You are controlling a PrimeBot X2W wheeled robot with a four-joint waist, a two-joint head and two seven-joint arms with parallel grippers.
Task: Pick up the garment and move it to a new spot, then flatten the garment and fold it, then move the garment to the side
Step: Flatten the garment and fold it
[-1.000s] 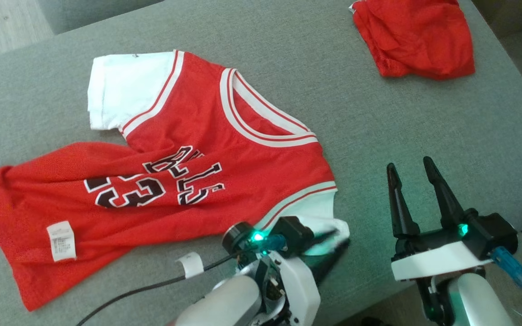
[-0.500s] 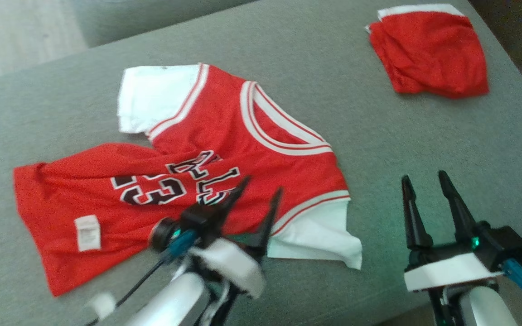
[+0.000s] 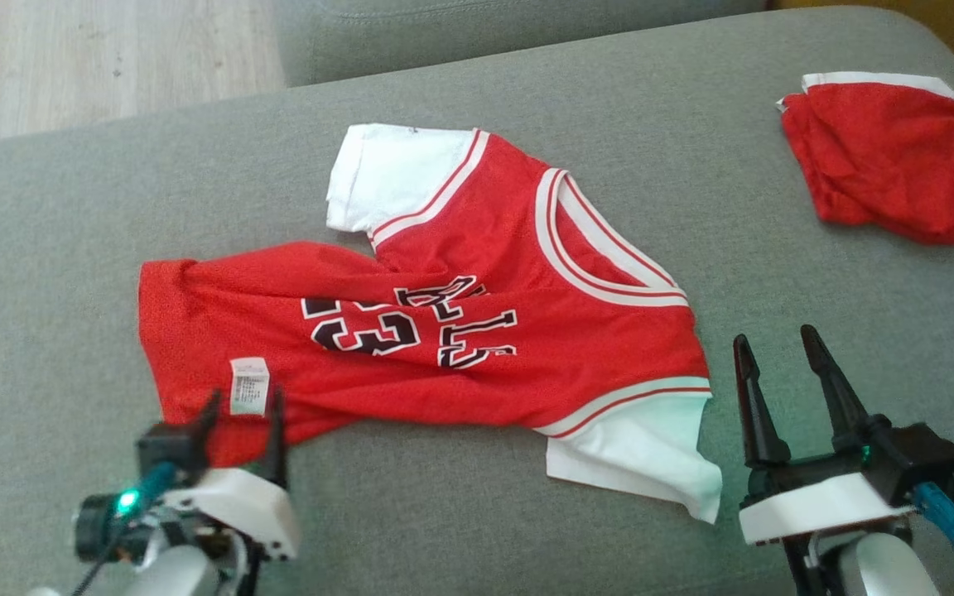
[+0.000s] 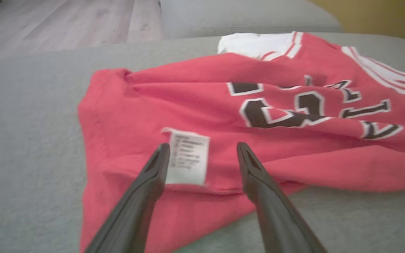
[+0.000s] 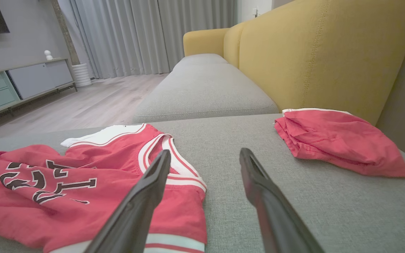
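Left pincer hovers at the near-left hem of the red mesh basketball jersey with white sleeves and black lettering. Its two dark fingers are spread wide with nothing between them, straddling the white care label. The right pincer sits well apart at the near right, equally wide and empty, just right of the jersey's near sleeve.

The jersey lies across the middle of the grey fabric sofa cushion, its body creased lengthwise and the near-left hem apparently folded over. By my reading, flattening is not yet done.

A bite here could catch only the label or a single layer, so a pull would drag a ridge along instead of smoothing it. Thin mesh may also slip free. A hard tug toward the near edge could slide the sleeve off the cushion. The folded red shorts rest far right, well apart.
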